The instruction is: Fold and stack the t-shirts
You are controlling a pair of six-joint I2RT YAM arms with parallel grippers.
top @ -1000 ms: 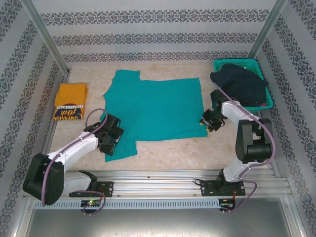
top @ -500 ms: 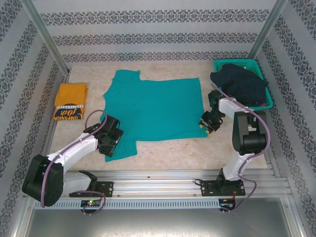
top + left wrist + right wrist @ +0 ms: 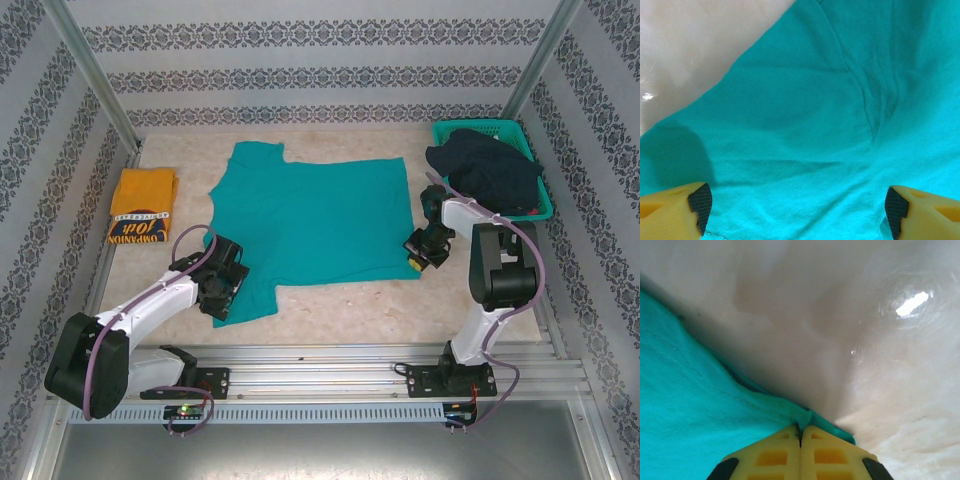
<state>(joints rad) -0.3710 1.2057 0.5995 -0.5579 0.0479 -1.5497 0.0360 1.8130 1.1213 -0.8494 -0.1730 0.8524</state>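
My left claw (image 3: 797, 210) spread wide over teal t-shirt (image 3: 310, 215) near-left corner, my right claw (image 3: 801, 435) pinched shut on its hem corner

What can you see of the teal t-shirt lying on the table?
The teal t-shirt is soft, plain cloth, spread flat and slightly wrinkled on the pale table. Its sleeves point toward the left, one on the far side and one on the near side, and its hem is toward the right. The right fingers are shut on its near hem corner. The left fingers are open over the near sleeve.
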